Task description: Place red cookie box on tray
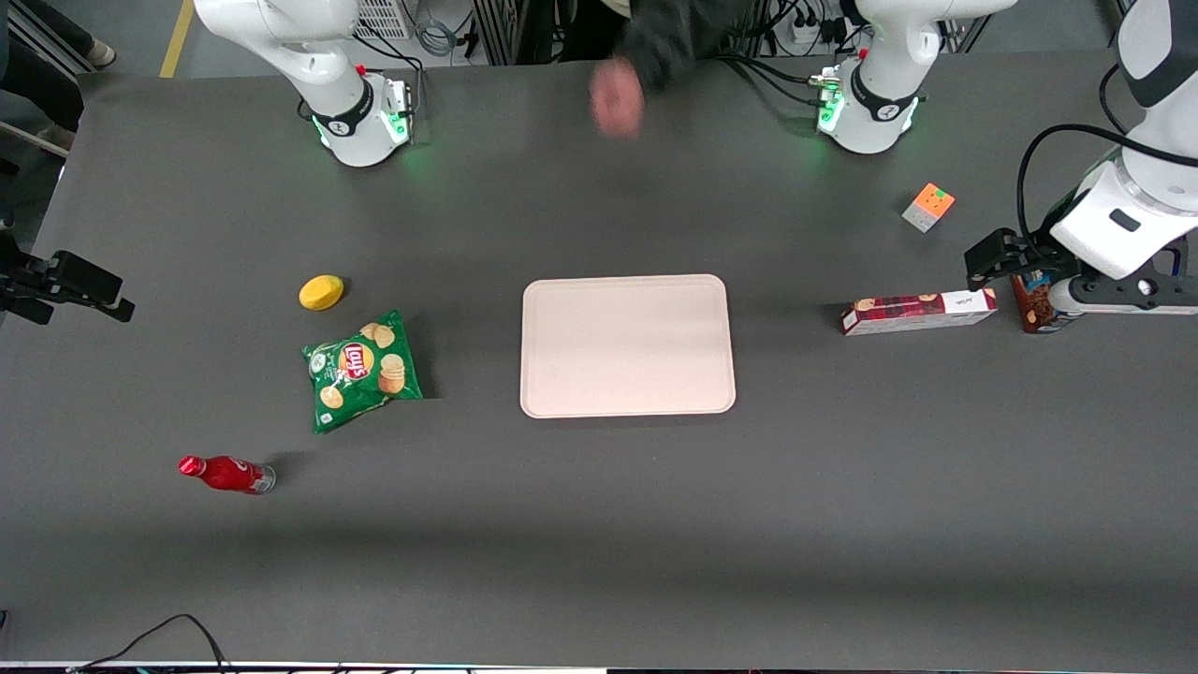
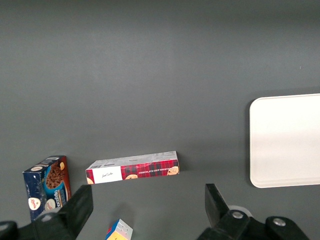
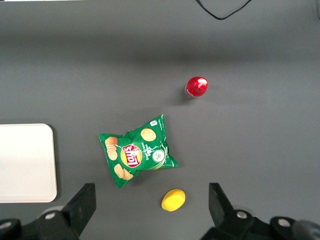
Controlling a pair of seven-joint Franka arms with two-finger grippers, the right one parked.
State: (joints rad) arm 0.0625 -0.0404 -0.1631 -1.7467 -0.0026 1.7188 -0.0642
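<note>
Our gripper (image 2: pixel 149 210) hangs above the table with fingers wide apart. The red cookie box (image 1: pixel 918 312) lies at the tray's (image 1: pixel 627 345) 3 o'clock, well apart. We might grab the blue cookie box (image 2: pixel 46 186) just beside it.

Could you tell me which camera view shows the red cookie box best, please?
The left wrist view: the red cookie box lies whole, print legible, with the open gripper above it. The front view shows it smaller; the right wrist view misses it.
</note>
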